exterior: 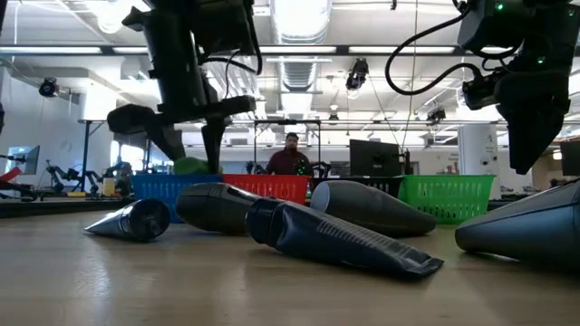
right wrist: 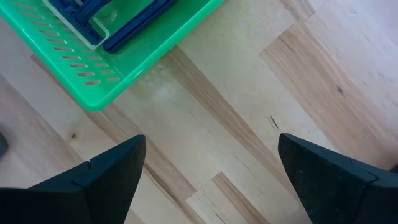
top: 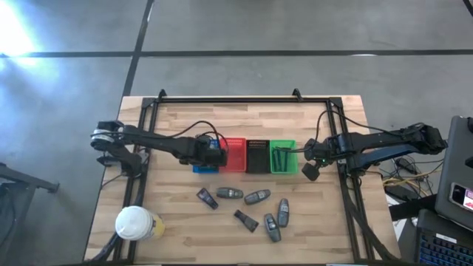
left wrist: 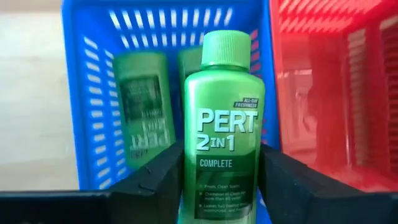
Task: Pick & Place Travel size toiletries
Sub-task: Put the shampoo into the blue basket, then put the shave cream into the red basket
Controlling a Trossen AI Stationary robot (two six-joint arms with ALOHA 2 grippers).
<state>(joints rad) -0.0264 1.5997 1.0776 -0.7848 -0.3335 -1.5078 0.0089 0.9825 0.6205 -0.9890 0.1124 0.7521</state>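
Note:
My left gripper (left wrist: 221, 148) hangs over the blue basket (top: 201, 167) and is shut on a bright green Pert bottle (left wrist: 219, 124). Two more green bottles (left wrist: 142, 106) lie inside that basket. My right gripper (right wrist: 211, 143) is open over bare wood beside the green basket (right wrist: 124, 62), which holds thin dark sticks (right wrist: 134, 22). Several grey oval tubes (top: 257, 196) and dark packets (top: 246, 220) lie flat on the table nearer the front edge. In the low view the left gripper (exterior: 186, 145) stands above the blue basket's rim. My left gripper pinches the green bottle's lower body (left wrist: 189, 180) between its two fingers, one on each narrow side. The fingers (left wrist: 155, 180) come from above, pointing down. The bottle is lifted clear, cap end (left wrist: 225, 46) pointing toward the blue basket's far side.
Red (top: 234, 155) and black (top: 257, 155) baskets stand between the blue and green ones in a row. A large white-lidded cup (top: 135, 222) sits at the near left corner. A dark frame (top: 244, 100) runs round the table. A person (exterior: 291, 156) stands far behind.

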